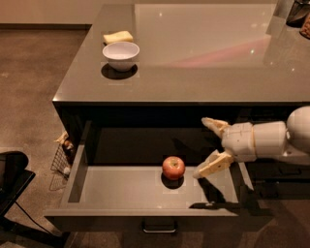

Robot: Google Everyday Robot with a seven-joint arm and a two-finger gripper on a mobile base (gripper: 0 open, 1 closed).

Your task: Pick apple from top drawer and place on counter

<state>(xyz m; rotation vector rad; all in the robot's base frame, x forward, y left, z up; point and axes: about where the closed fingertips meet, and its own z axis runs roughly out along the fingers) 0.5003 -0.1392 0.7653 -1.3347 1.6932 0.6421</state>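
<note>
The red apple [173, 167] sits on the flat grey floor of the pulled-out top drawer [121, 190], right of its middle. My gripper [205, 147] reaches in from the right over the drawer, fingers spread wide and pointing left. Its lower finger tip [201, 172] is just right of the apple, apart from it. The gripper is open and empty. The glossy grey-brown counter [203, 63] lies above the drawer.
A white bowl [120, 54] and a yellow sponge [118, 37] stand on the counter's back left. A wire basket [62, 156] sits on the floor left of the cabinet. A dark object [12, 179] is at the lower left. Dark items [298, 14] stand at the counter's far right.
</note>
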